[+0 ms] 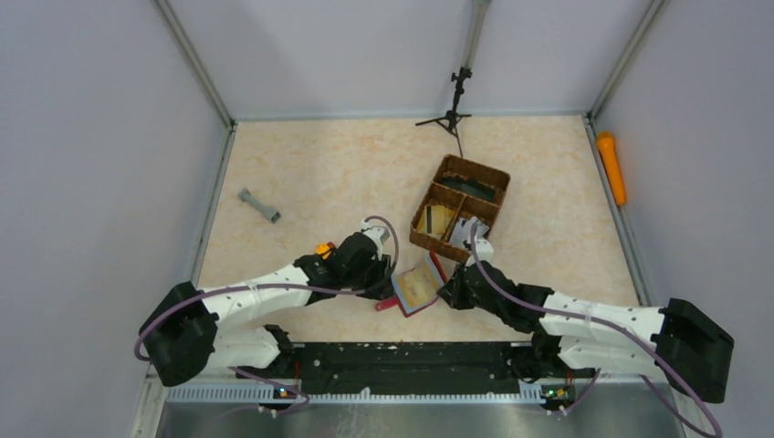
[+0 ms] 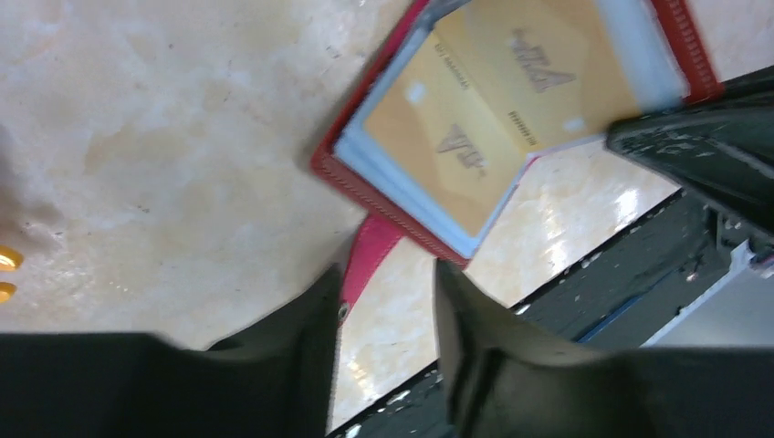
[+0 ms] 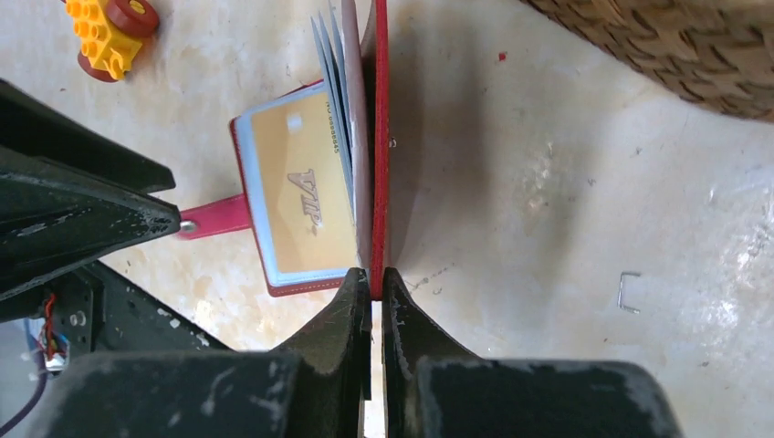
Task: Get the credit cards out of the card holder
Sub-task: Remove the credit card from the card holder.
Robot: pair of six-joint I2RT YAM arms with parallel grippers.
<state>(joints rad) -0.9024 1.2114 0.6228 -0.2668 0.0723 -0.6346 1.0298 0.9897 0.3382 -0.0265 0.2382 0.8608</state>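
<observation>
Fingers, right gripper: clamped shut on the edge of the dark red, flat, folding card holder. Stood its cover on edge, likely so the clear sleeves fanned apart and the pockets faced up.
Fingers, left gripper: parted, gap showing. Straddled the holder's red side tab and gripped nothing as far as visible. Probably placed to pin the tab against pull.
Holder location: lay opened on the beige marbled tabletop, between both grippers, near the brown wicker divided basket.
Cards: tan-gold thin rectangular credit card sat face up inside a clear sleeve, not yet out. Could not tell what sat behind the fanned sleeves.
Progress: judged early. Holder braced open, extraction pending.
Risk: thin cover could slip from the pinch. Holder could lift with the card if the tab stayed free.
</observation>
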